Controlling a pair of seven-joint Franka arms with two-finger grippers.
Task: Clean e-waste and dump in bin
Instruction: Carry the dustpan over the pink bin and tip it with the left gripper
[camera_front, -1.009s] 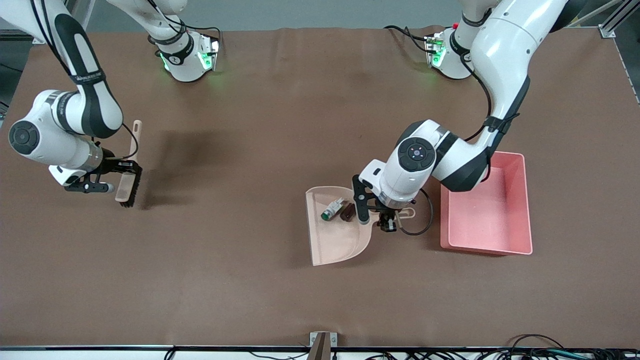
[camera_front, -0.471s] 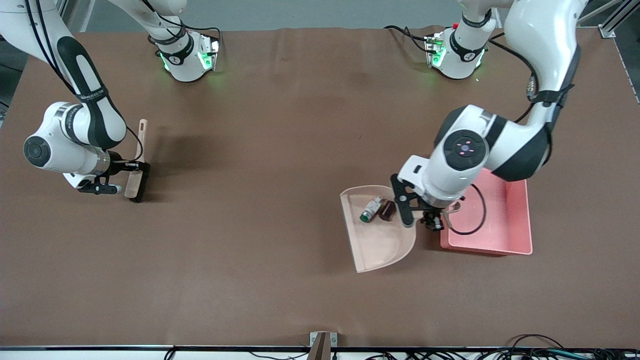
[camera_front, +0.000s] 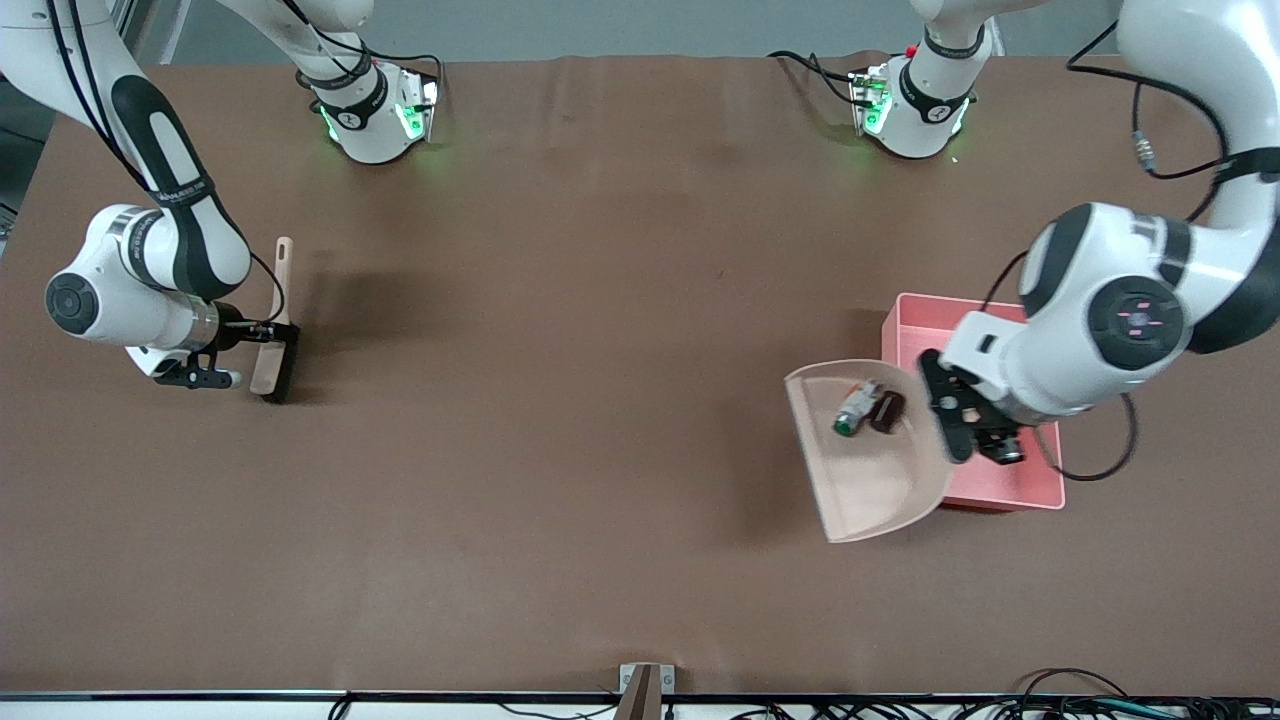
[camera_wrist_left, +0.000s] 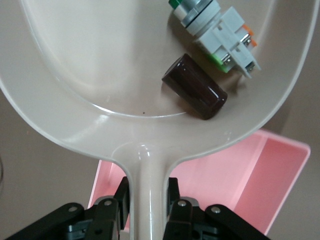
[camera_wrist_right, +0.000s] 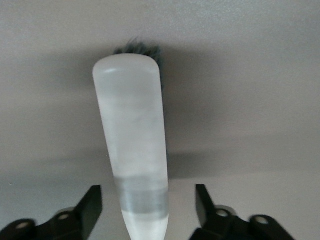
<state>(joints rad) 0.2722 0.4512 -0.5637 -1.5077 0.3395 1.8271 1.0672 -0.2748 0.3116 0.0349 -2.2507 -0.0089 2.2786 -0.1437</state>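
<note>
The left arm's wrist hides much of the pink bin (camera_front: 1000, 487) in the front view, and the dustpan's handle is lost under that wrist; in the left wrist view the handle's end is cut off at the frame edge. The left claw (camera_wrist_left: 149, 207) is clamped on the handle of the beige dustpan (camera_front: 872, 480), one finger (camera_wrist_left: 122, 200) pressed against each side, holding the pan in the air over the table beside the bin's rim, its handle end above the bin. In the pan lie the e-waste: the white-and-green component (camera_wrist_left: 217, 31) and the dark cylinder (camera_wrist_left: 194, 93), just beside each other near the handle end. The left arm reaches from its base, elbow bent high, wrist turned over the bin. The right claw (camera_wrist_right: 145, 210) stands wide open around the brush handle (camera_wrist_right: 132, 150), neither finger touching it; the brush (camera_front: 274, 345) rests on the table toward the right arm's end, where that arm waits, bent low.
</note>
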